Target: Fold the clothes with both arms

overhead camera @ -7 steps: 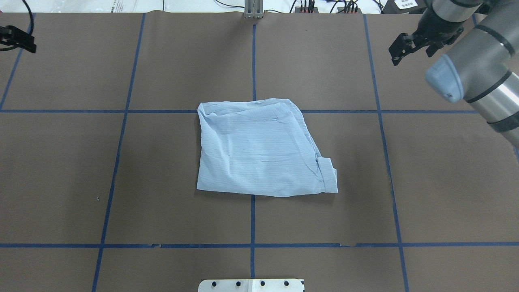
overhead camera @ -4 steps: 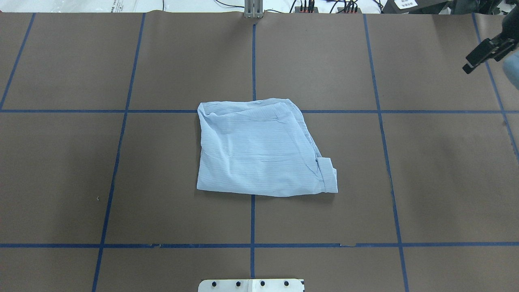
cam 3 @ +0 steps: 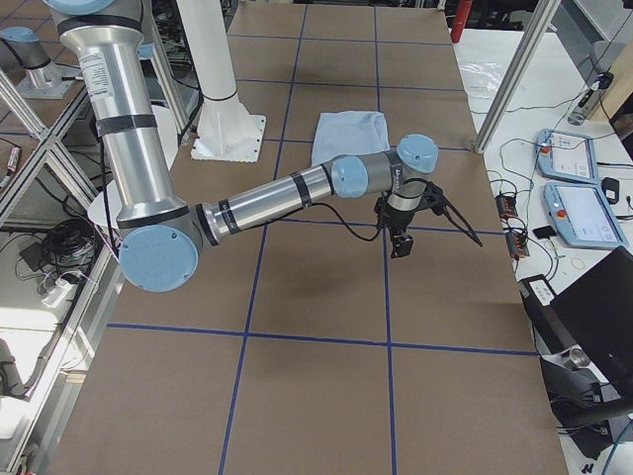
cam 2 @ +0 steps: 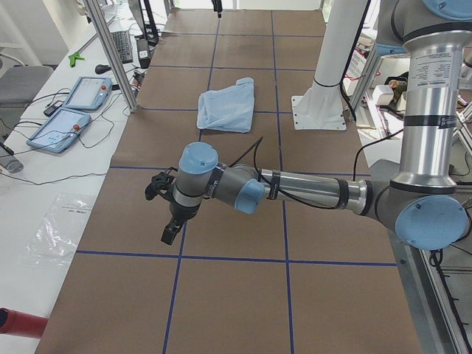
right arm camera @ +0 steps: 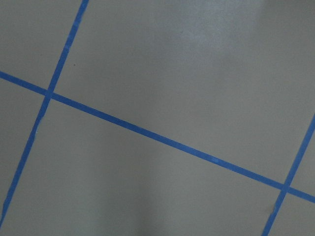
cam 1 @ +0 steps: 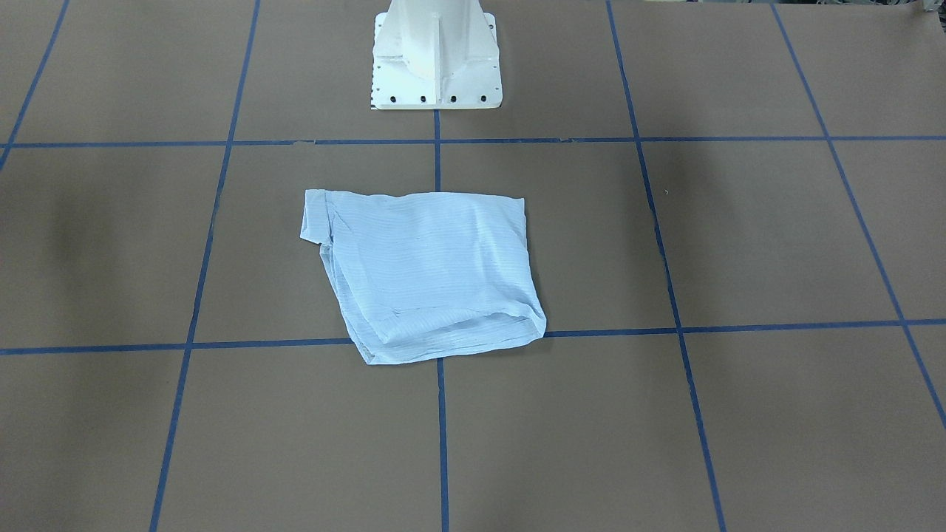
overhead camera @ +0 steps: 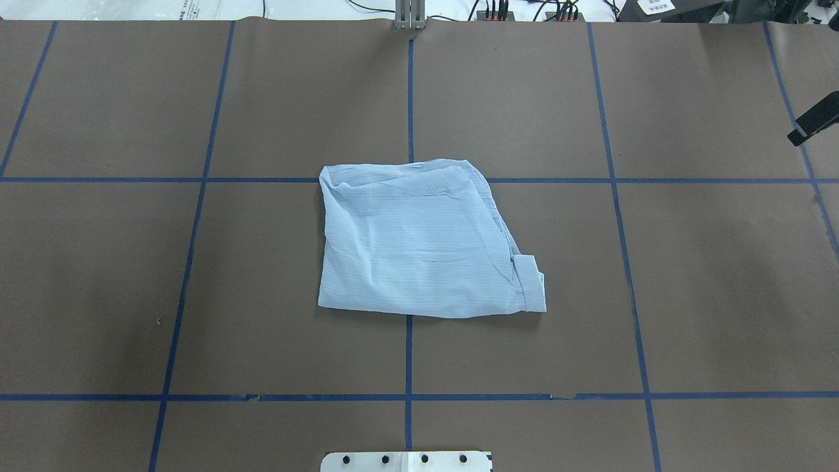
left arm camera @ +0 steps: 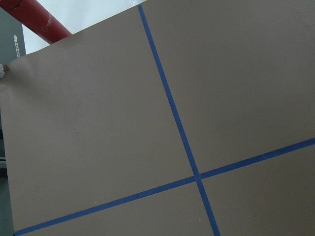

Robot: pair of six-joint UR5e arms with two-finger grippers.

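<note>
The light-blue striped shirt (overhead camera: 419, 242) lies flat on the brown-papered table (overhead camera: 196, 295), well apart from both claws and roughly between them. It is folded into a rough four-sided pad with one slanted edge. A small cuff-like flap sticks out at the corner on the right claw's side. The shirt sits across a crossing of the blue tape lines (overhead camera: 408, 98), with the white pedestal base (cam 1: 436, 52) on the robot's side of it.

The left claw (cam 2: 171, 232) hangs over bare paper at the end of the table on the robot's left, pointing down, with the left arm (cam 2: 310, 190) stretched out low behind it. It shows only in the side view, so I cannot tell whether its fingers are apart or together. Below it the wrist camera shows paper, two crossing tape lines and what looks like a red tube (left arm camera: 42, 22) at the table's edge.

The right claw (cam 3: 401, 242) hangs over bare paper at the opposite end, also pointing down, at the end of the outstretched right arm (cam 3: 277, 198). In the overhead view only a black sliver of it (overhead camera: 815, 120) shows at the edge, so I cannot tell whether it is apart or together either. Beyond the left claw, off the table's far side, lie two blue tablets (cam 2: 74, 110).
</note>
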